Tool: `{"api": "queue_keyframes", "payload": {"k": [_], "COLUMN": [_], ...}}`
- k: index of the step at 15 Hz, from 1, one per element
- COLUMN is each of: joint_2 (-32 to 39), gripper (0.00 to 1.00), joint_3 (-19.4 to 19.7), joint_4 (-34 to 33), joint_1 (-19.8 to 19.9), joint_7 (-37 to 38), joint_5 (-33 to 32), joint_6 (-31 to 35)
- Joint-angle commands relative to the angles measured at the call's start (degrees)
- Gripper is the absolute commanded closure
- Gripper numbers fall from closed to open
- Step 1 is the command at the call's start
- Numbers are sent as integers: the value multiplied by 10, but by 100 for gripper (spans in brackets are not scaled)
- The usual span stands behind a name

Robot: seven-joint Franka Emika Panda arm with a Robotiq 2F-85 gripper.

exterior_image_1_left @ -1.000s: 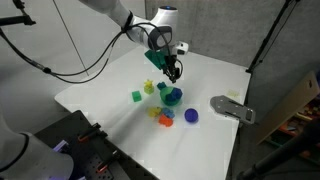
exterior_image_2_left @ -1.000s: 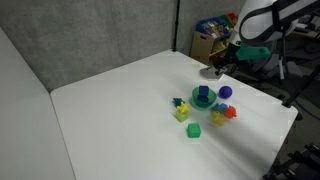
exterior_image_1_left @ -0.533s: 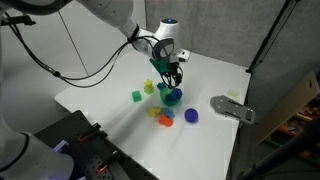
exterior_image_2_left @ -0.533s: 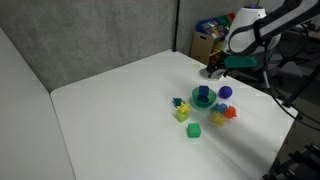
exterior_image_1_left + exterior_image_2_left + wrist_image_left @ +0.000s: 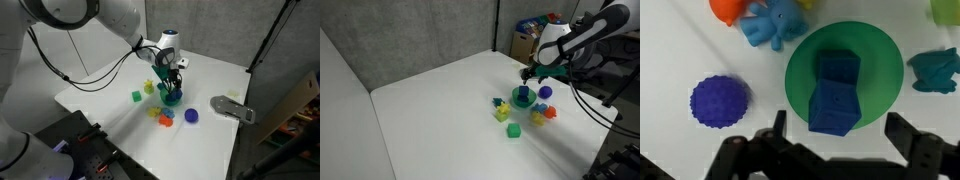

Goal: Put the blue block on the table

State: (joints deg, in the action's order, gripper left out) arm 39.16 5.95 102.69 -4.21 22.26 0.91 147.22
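Observation:
The blue block (image 5: 837,90) lies inside the teal bowl (image 5: 880,50), and it also shows in an exterior view (image 5: 524,92). My gripper (image 5: 838,120) is open and hovers well above the bowl, with both fingers higher than the block and neither touching it. In both exterior views the gripper (image 5: 174,80) (image 5: 533,72) hangs over the bowl (image 5: 172,97) (image 5: 524,99), which stands on the white table (image 5: 110,80) (image 5: 440,100). The small green block (image 5: 136,96) (image 5: 514,130) sits apart from the bowl.
A purple-blue spiky ball (image 5: 718,100) (image 5: 191,115) (image 5: 546,92) lies beside the bowl. A blue figure (image 5: 775,25), a teal figure (image 5: 935,70) and orange and yellow pieces (image 5: 162,117) (image 5: 544,114) ring the bowl. A grey object (image 5: 232,107) lies near the table edge.
The gripper has moved down and in over the teal bowl, closer to the blue block. The objects on the table have not moved.

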Motion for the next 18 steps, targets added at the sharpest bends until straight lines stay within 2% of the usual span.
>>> {"api": "queue_keyframes", "payload": {"k": [1,9,18], "joint_2": [45,109,159], "gripper": [0,0,0], "joint_3": [18,18,23], "joint_4": [-59,-135,-199], "joint_1": [-13,-18,-29], "joint_7": [15,5,7], "joint_5": [-4,-1,-11], "joint_6": [-15,-29,-88]}}
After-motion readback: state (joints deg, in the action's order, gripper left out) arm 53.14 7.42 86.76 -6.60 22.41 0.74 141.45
